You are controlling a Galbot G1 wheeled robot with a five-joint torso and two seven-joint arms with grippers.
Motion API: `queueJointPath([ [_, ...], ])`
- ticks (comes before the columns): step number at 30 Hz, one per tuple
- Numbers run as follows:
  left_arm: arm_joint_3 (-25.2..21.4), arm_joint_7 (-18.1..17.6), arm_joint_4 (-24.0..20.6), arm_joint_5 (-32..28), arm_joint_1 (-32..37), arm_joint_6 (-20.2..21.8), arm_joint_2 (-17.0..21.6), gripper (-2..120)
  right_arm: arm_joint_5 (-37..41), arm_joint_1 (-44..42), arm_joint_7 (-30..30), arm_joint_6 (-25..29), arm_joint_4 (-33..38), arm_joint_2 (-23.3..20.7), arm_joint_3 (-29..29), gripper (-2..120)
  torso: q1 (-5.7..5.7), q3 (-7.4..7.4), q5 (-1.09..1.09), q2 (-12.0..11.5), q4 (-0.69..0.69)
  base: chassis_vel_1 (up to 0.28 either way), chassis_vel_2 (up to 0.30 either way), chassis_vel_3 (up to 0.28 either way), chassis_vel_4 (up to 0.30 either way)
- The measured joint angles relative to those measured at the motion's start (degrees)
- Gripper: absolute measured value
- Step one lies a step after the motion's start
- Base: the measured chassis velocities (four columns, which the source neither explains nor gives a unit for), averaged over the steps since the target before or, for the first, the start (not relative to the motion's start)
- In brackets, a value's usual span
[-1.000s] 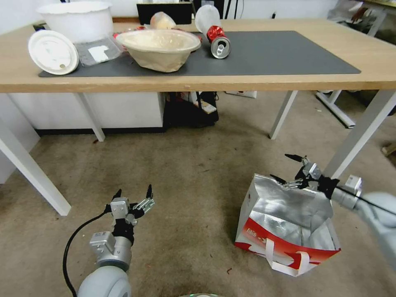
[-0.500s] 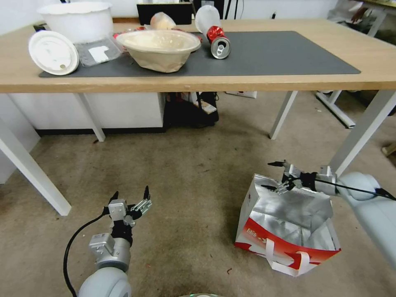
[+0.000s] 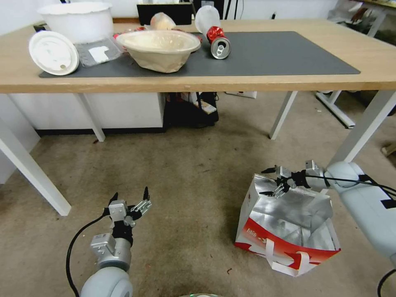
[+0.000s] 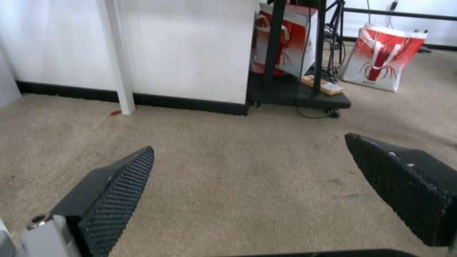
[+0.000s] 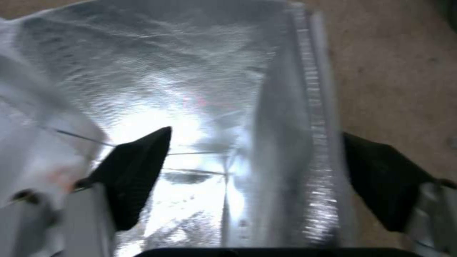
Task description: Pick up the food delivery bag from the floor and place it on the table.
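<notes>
Your right gripper (image 3: 273, 181) has dropped and swung inward over the last second, from above the bag's rear corner to the far rim itself. Its fingers are spread, and the right wrist view shows them straddling the foil-lined wall (image 5: 295, 142), one inside, one outside, so you look lined up for a pinch. The food delivery bag (image 3: 284, 225) stands open on the floor (image 3: 194, 173), directly under that gripper. Your left gripper (image 3: 128, 204) hovers, spread, well apart over bare carpet. Beyond, the table (image 3: 206, 82) waits above.
</notes>
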Motion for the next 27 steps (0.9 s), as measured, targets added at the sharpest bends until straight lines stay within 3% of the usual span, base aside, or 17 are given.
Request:
queueJointPath([
  [9,-0.1,-0.4,0.0,-0.2,0.0,-0.5,0.1,100,-0.8,0.3,-0.9,0.0,-1.7,1.0,-0.2,53,0.0,0.0,0.0,0.0,0.0,0.0,0.0,0.0,0.0],
  [11,-0.1,-0.4,-0.1,-0.2,0.2,-0.8,0.1,100,-0.6,0.2,-0.8,0.1,-1.9,1.1,-0.2,41,0.0,0.0,0.0,0.0,0.0,0.0,0.0,0.0,0.0],
  [17,-0.2,-0.5,-0.4,-0.1,0.5,-0.9,0.1,100,0.1,0.2,-0.8,0.3,-1.8,0.3,-0.1,25,0.0,0.0,0.0,0.0,0.0,0.0,0.0,0.0,0.0],
  [23,-0.4,-0.6,-0.9,-0.1,0.8,-1.0,0.1,100,2.6,-0.7,-0.6,-0.3,-0.5,-0.9,0.4,0,0.0,0.0,0.0,0.0,0.0,0.0,0.0,0.0,0.0],
  [27,-0.5,-0.7,-1.2,-0.1,1.0,-1.0,0.1,100,4.9,-1.5,-0.3,-0.5,0.2,-1.8,0.7,0,0.0,0.0,0.0,0.0,0.01,0.0,0.0,0.0,0.0],
])
